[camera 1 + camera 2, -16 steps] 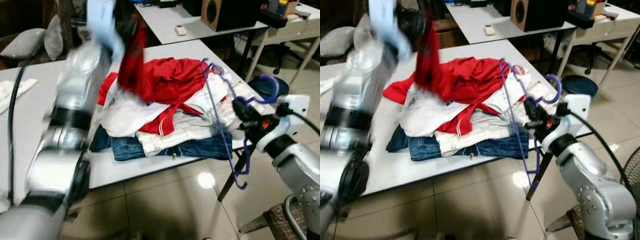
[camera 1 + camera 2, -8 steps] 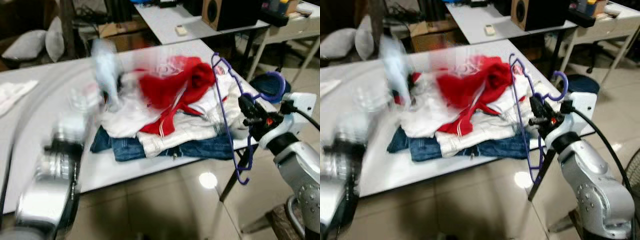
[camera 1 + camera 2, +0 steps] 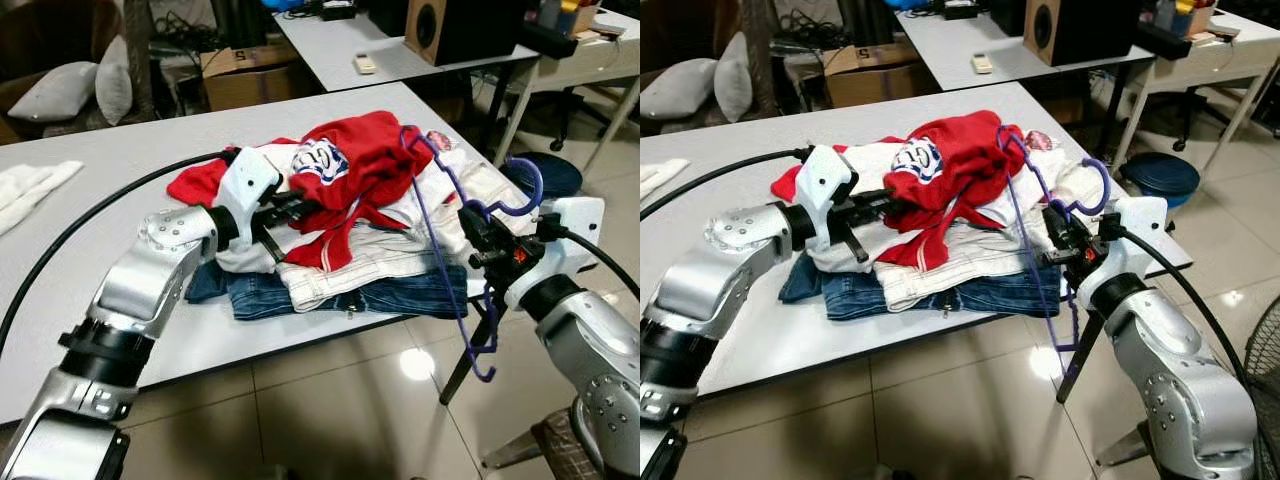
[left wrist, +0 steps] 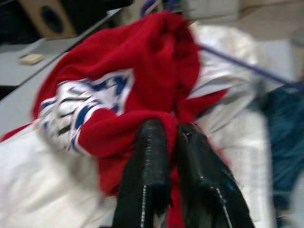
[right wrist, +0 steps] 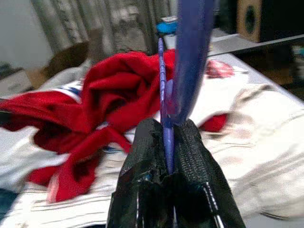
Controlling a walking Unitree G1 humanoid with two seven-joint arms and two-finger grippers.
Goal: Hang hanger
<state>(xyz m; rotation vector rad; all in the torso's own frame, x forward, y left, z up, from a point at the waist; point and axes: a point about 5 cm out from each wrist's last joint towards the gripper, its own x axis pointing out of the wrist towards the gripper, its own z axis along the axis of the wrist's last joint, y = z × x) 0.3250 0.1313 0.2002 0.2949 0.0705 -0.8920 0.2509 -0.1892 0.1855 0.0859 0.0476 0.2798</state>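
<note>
Clothes pile on desk point(image 3: 120, 160), room clutter behind.
Red shirt point(image 3: 355, 160) w/ blue-white print atop white garments point(image 3: 380, 255) & jeans point(image 3: 400, 295); white cloth point(image 3: 25, 190) at desk's far left; speaker point(image 3: 440, 25) & remote point(image 3: 364, 63) on 2nd desk; pillows point(image 3: 75, 90), cardboard box point(image 3: 245, 75) beyond.

A cluttered home workroom is doubling as a laundry-sorting spot: a pile of clothes point(image 3: 350, 225) is lying on a grey table point(image 3: 120, 180) standing over a glossy tiled floor point(image 3: 330, 410). At twelve o'clock, a second table point(image 3: 340, 45) is carrying a small remote point(image 3: 364, 63), with a wooden speaker point(image 3: 450, 28) sitting at one o'clock. Grey cushions point(image 3: 70, 88) are resting at ten o'clock beside a cardboard box point(image 3: 245, 75), and a round blue bin point(image 3: 545, 175) is standing at three o'clock.
</note>
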